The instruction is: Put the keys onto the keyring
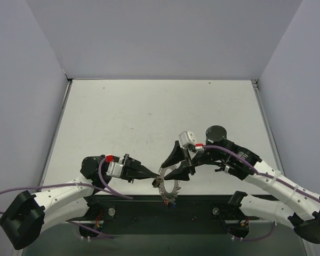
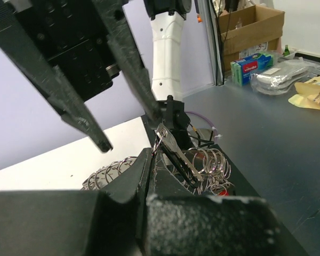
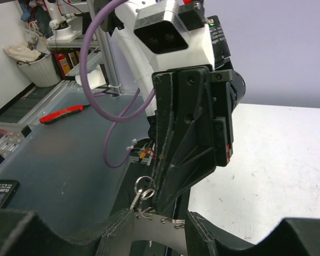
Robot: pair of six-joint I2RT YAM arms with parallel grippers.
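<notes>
The keyring point(image 1: 177, 185) is a grey coil-like ring held in the air above the table's near edge, with small wire loops on its band. My left gripper point(image 1: 156, 179) is shut on its left rim. In the left wrist view the shut jaws point(image 2: 151, 160) pinch at a silver key blade point(image 2: 177, 153) beside several thin split rings point(image 2: 212, 162). Coloured key heads point(image 1: 169, 202) dangle under the ring. My right gripper point(image 1: 170, 171) stands open over the ring's top. The grey band point(image 3: 149, 228) lies between its fingers point(image 3: 113, 230), whether touching I cannot tell.
The white table point(image 1: 160, 117) stretches away behind both arms, walled at the back and sides. The black base bar point(image 1: 165, 210) runs along the near edge under the ring. A purple cable point(image 3: 109, 114) loops beside the left arm.
</notes>
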